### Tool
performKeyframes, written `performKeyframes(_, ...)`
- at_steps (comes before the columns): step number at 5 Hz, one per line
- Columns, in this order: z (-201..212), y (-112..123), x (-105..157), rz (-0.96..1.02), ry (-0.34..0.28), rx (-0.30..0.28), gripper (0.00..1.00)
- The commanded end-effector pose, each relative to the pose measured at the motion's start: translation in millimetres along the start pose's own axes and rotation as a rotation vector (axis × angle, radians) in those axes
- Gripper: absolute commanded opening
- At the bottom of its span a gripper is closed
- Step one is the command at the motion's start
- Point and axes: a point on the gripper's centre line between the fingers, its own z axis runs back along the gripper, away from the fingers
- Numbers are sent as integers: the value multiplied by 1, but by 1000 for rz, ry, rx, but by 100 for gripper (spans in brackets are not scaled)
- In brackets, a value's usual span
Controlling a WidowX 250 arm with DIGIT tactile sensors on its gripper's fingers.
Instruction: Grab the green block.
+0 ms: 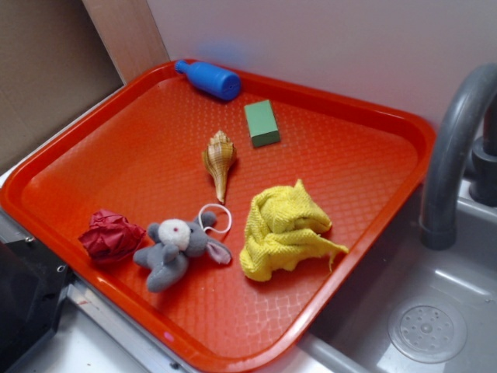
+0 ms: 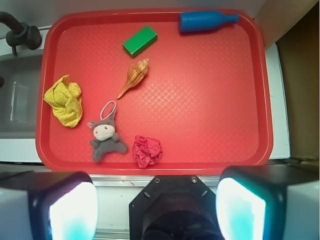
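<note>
Toward the far side of the red tray (image 1: 365,225): green block (image 1: 262,123) lying flat, near the blue bottle toy (image 1: 209,79), just beyond the seashell (image 1: 220,161). Hand (image 2: 157,207) held well above, fingers (image 2: 70,207) spread apart, gripping nothing.

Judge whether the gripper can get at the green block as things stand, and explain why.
Probably yes. The green block lies alone on the red tray, apart from the seashell and blue bottle. The gripper is open, nothing between.
</note>
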Motion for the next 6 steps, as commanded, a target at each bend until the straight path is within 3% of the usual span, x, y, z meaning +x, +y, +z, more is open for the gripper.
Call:
performKeyframes(1,0,0,0,0,0,0,100)
performKeyframes(2,-8,-18,27,66,29,-70,100)
performKeyframes(3,-21,-36,60,233,-29,-89,100)
performKeyframes(5,-75,-39,128,546,-191,-34,100)
performKeyframes(6,-112,-38,151,611,-233,3,100)
